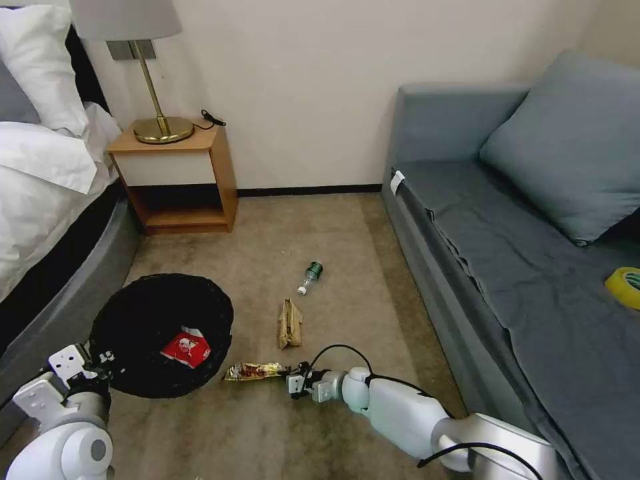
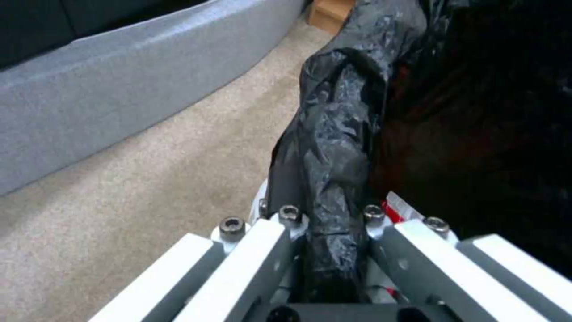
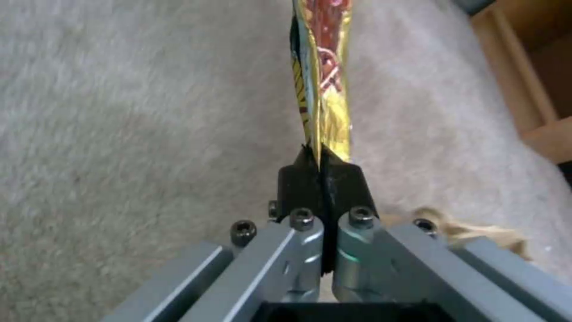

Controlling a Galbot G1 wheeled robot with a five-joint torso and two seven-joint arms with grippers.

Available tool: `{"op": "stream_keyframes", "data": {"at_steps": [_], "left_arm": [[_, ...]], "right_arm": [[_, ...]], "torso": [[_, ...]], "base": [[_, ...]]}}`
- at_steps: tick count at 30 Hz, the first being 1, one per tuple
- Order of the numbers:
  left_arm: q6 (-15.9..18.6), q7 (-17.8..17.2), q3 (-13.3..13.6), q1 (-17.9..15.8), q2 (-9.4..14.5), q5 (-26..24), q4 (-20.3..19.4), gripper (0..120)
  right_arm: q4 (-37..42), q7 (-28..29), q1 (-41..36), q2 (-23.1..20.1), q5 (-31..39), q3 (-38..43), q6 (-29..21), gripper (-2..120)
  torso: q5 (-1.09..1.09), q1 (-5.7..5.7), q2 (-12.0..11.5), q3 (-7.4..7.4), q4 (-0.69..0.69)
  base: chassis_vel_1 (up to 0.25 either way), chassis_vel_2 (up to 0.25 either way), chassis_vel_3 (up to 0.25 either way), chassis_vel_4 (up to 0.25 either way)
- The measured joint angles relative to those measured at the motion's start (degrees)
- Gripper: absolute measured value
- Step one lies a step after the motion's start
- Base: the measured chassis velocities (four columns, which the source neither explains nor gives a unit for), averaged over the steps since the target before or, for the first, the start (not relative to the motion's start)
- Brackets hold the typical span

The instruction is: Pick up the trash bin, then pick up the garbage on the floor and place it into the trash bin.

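The trash bin with its black bag sits at lower left, and my left gripper is shut on its bag-covered rim. A red snack packet lies inside it. My right gripper is shut on one end of the gold-brown candy wrapper, which stretches toward the bin; the wrist view shows the wrapper pinched between the black fingertips. The crumpled brown paper bag and the small clear bottle lie on the carpet beyond.
A grey sofa with a yellow tape roll bounds the right side. A bed lies on the left, a wooden nightstand with a lamp at the back. Open carpet lies between.
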Motion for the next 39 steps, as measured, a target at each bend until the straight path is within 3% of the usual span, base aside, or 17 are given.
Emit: {"op": "stream_keyframes", "data": {"at_steps": [7, 11, 15, 22, 26, 27, 31, 39], "left_arm": [[0.03, -0.17, 0.08, -0.11, 0.58, -0.13, 0.61, 2], [-0.02, -0.13, 0.67, -0.03, 1.01, 0.15, 2.04, 2], [-0.03, -0.01, 1.25, -0.13, 1.19, 0.48, 2.46, 2], [-0.04, 0.03, 2.59, -0.16, 0.73, 1.53, 2.73, 2], [0.00, 0.08, 3.47, -0.17, 0.04, 1.76, 2.58, 2], [0.00, 0.08, 3.47, -0.17, 0.04, 1.76, 2.58, 2], [0.08, 0.14, 3.92, -0.37, -0.82, 1.98, 2.54, 2], [0.25, 0.20, 3.86, -0.55, -0.97, 1.99, 1.88, 2]], "right_arm": [[12.00, -0.93, -0.71, -8.90, 3.51, 4.18, -0.53, 0], [24.05, -0.56, -2.29, -21.08, 10.42, 9.71, -2.88, 0], [31.05, -0.32, -2.31, -24.07, 11.27, 14.42, -2.25, 0], [39.87, 2.36, -0.48, -22.29, 16.12, 14.29, -5.91, 0], [42.97, 5.41, 2.43, -16.01, 19.39, 6.71, -8.82, 0], [42.97, 5.41, 2.43, -16.01, 19.39, 6.71, -8.82, 0], [41.53, 8.49, 4.16, -7.22, 21.62, -0.75, -11.85, 0], [37.60, 10.39, 4.17, -3.71, 21.70, -5.08, -13.56, 0]], "torso": [[0.03, 0.00, 0.00, 0.00, 0.02], [-0.04, 0.00, 0.00, 0.00, -0.08], [0.01, 0.00, 0.00, 0.00, -0.02], [0.00, 0.00, 0.00, 0.00, 0.00], [-0.02, 0.00, 0.00, 0.00, 0.01], [-0.02, 0.00, 0.00, 0.00, 0.01], [-0.01, 0.00, 0.00, 0.00, 0.03], [-0.02, 0.00, 0.00, 0.00, 0.00]], "base": [[0.000, 0.000, 0.000, 0.000], [0.000, 0.000, 0.000, 0.000], [0.000, 0.000, 0.000, 0.000], [0.000, 0.000, 0.000, 0.000], [0.000, 0.000, 0.000, 0.000], [0.000, 0.000, 0.000, 0.000], [0.000, 0.000, 0.000, 0.000], [0.000, 0.000, 0.000, 0.000]]}}
